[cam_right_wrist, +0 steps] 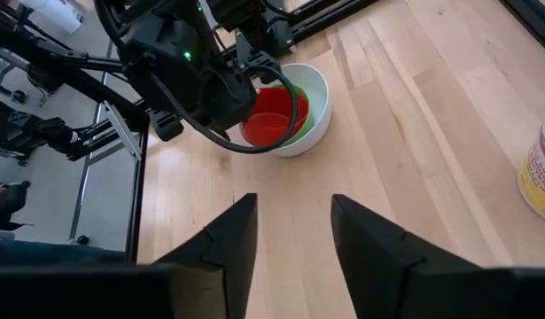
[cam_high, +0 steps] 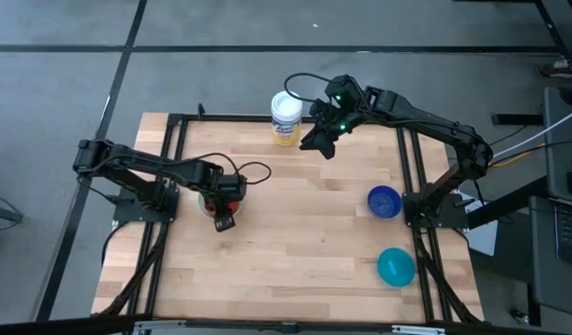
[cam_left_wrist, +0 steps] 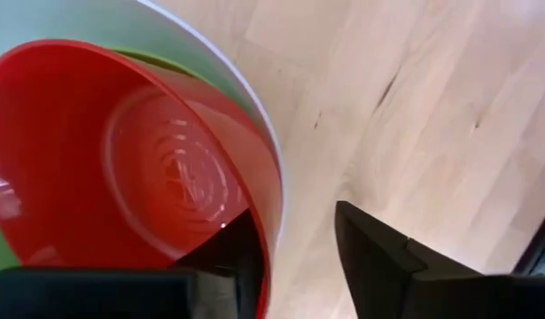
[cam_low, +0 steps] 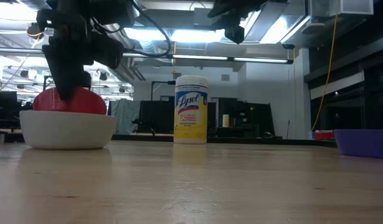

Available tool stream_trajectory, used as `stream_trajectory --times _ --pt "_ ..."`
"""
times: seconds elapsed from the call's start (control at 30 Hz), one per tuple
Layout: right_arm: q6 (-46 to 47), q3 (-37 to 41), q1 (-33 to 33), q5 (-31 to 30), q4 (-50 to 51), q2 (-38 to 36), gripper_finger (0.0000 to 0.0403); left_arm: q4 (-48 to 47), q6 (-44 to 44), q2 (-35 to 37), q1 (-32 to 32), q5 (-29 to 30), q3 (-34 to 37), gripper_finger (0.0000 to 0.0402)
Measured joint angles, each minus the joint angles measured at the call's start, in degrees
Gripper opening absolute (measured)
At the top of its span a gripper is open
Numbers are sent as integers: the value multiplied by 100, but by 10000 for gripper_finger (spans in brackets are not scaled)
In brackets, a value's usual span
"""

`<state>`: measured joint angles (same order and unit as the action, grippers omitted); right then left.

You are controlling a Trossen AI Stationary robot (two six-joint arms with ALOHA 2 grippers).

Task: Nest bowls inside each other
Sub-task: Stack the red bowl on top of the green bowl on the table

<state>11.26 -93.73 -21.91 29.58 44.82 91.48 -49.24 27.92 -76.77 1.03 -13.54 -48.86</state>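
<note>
A red bowl (cam_left_wrist: 157, 168) sits inside a green bowl (cam_left_wrist: 170, 65), which sits inside a white bowl (cam_right_wrist: 315, 124) at the table's left. In the low view the red bowl (cam_low: 70, 101) rises above the white bowl's rim. My left gripper (cam_left_wrist: 294, 221) stands open over the stack's rim, pointing steeply down. One finger (cam_left_wrist: 232, 261) is inside the red bowl and the other (cam_left_wrist: 387, 261) is outside the white wall. My right gripper (cam_right_wrist: 294, 208) hangs open and empty high over the far middle. A dark blue bowl (cam_high: 384, 201) and a teal bowl (cam_high: 395, 266) rest on the table at the right. My left gripper straddles the stacked rims (cam_left_wrist: 270, 221) from above, one finger inside the red bowl and one outside the white one. A gap shows between the outer finger and the white wall. Whether the inner finger touches the red wall I cannot tell.
A white-lidded canister with a yellow label (cam_high: 286, 118) stands at the far edge, just left of my right gripper (cam_high: 321, 144). Bare wood lies between the stack and the two bowls at the right. Black frame rails run along both sides of the table.
</note>
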Motion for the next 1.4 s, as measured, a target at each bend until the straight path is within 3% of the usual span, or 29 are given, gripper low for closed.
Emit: stream_trajectory --times 0.27,0.37,0.5,0.57,0.97,1.1,1.2,1.33,1.4 --pt "-14 0 0 4 -22 0 140 -229 164 219 -90 268 0 151" --pt "-12 0 0 4 -23 0 145 -489 42 210 -175 455 0 114" --pt "-10 0 0 12 -22 0 151 -615 -62 190 -233 739 0 28" --pt "-10 0 0 21 -24 0 151 -626 -83 190 -271 875 0 10" --pt "-11 0 0 153 -29 0 130 -163 83 437 -353 282 -2 65" --pt "-17 0 0 153 -85 0 136 -367 40 484 -351 877 11 76" --pt "-38 0 -4 153 -122 0 142 -398 -177 448 -482 790 228 61" --pt "-36 0 -30 216 -118 0 148 -448 -72 452 -529 527 458 11" --pt "-34 0 -37 280 -117 0 149 -483 -1 472 -532 459 492 10"
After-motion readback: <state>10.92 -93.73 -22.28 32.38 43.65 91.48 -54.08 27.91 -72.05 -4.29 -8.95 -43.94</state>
